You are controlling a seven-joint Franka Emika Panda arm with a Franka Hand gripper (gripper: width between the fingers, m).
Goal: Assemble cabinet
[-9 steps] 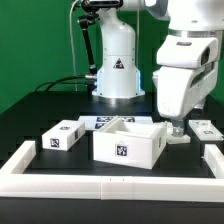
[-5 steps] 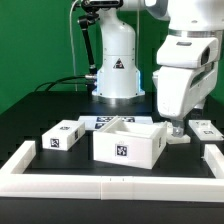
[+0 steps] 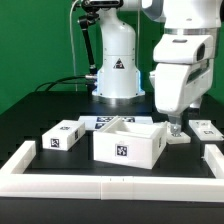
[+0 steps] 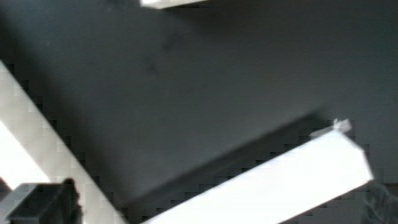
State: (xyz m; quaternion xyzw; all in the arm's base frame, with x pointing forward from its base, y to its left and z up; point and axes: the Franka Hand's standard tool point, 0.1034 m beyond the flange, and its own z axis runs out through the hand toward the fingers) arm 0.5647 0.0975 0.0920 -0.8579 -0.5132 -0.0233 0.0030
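The robot's gripper hangs low over the black table, its tips just behind the far corner of the cabinet on the exterior view's right. Its fingers are apart (the wrist view shows one dark finger at the picture's edge).

The cabinet sits mid-table: a large white plastic box, open on top, with an inner divider and a black-and-white square tag on its front face. A small white tagged block lies near it on the exterior view's left. The marker board lies behind. A long white border rail runs along the front.
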